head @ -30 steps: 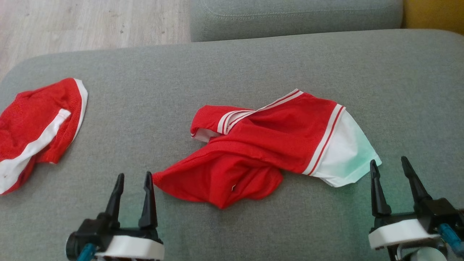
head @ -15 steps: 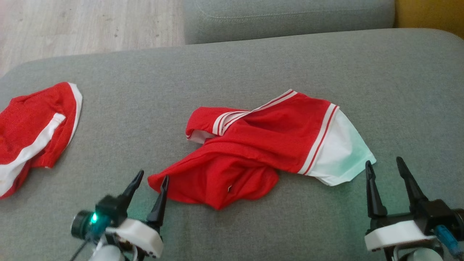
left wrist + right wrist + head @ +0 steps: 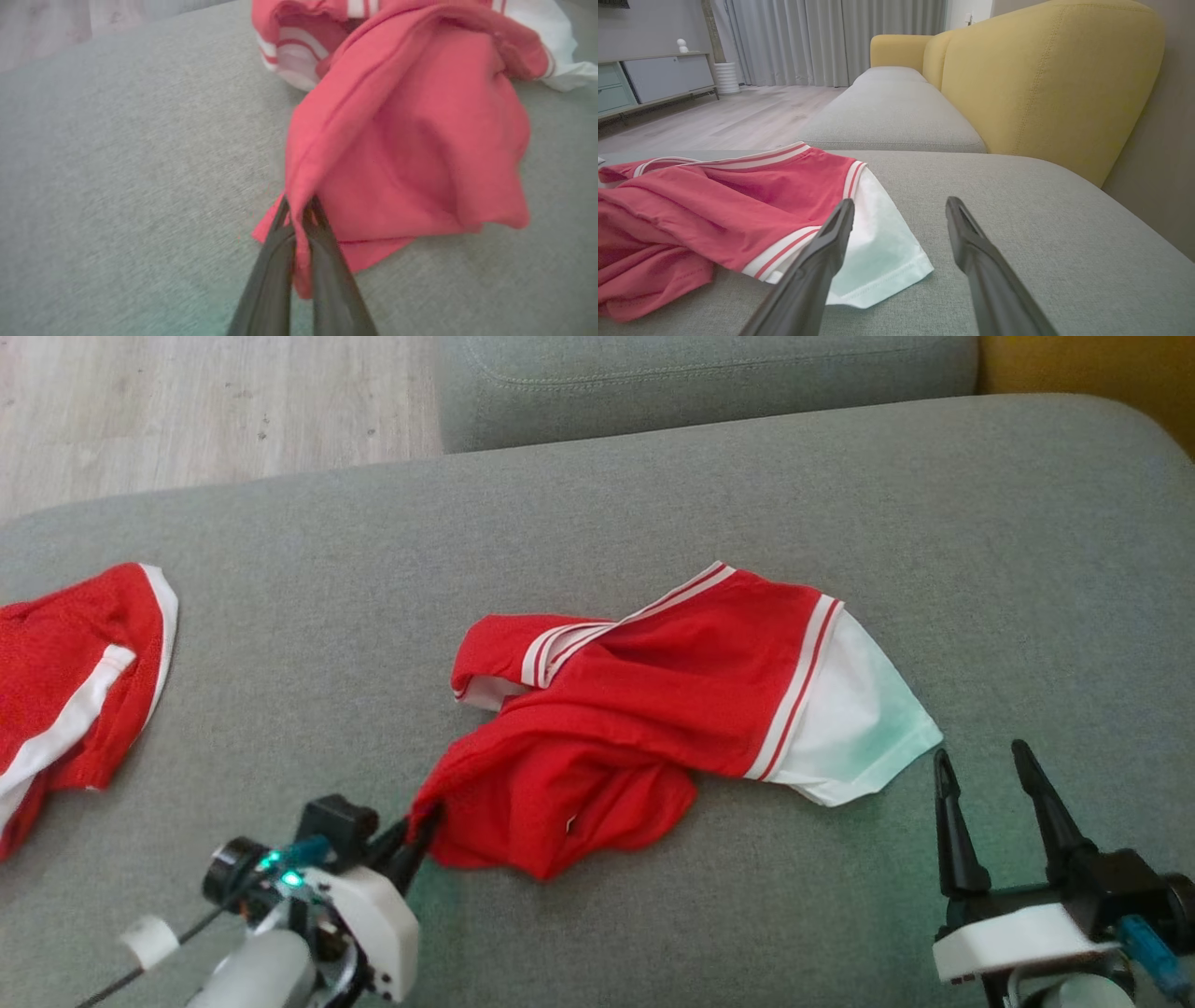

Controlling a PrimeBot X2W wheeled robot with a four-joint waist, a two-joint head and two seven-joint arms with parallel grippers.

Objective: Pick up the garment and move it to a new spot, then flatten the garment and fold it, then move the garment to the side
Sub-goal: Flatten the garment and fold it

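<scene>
- Grey sofa cushion (image 3: 1027,569) is carrying everything.
- Red-and-white garment (image 3: 653,709) is lying crumpled mid-cushion, with its white panel pointing right.
- Second red garment (image 3: 65,663) is lying well apart, at the left edge.
- Left end effector (image 3: 425,821) is pinching the garment's near-left corner, fingers pressed together on the red fabric.
- Right end effector (image 3: 978,753) is hovering just beside the white hem, fingers spread wide and holding nothing.

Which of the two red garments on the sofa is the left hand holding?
The middle garment, with the white panel: the left hand pinches its near corner. The other garment lies untouched at the far left.
</scene>
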